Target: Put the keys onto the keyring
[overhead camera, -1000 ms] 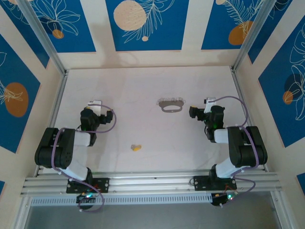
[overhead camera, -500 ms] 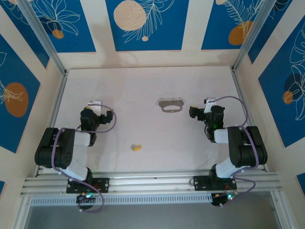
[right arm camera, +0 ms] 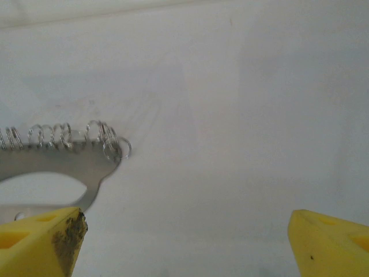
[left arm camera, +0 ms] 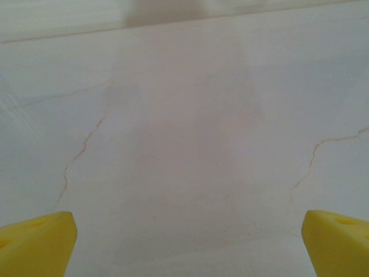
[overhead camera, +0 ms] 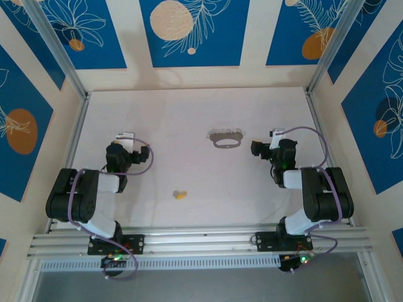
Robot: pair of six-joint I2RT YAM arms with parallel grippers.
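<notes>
The keyring (overhead camera: 226, 138), a grey metal oval with a row of small wire rings along its far side, lies flat on the white table a little behind centre. In the right wrist view the keyring (right arm camera: 55, 164) is at the left edge, just beyond the left fingertip. Two tiny keys, one grey and one yellow, lie together near the front middle. My right gripper (overhead camera: 259, 148) (right arm camera: 187, 245) hovers just right of the keyring, jaws wide apart with only bare table between them. My left gripper (overhead camera: 124, 143) (left arm camera: 187, 245) is far left, open over bare table.
Aluminium rails (overhead camera: 75, 135) run along the left, right and front of the table, with blue-patterned walls behind. The white tabletop (overhead camera: 182, 163) spreads between the two arms and around the keys.
</notes>
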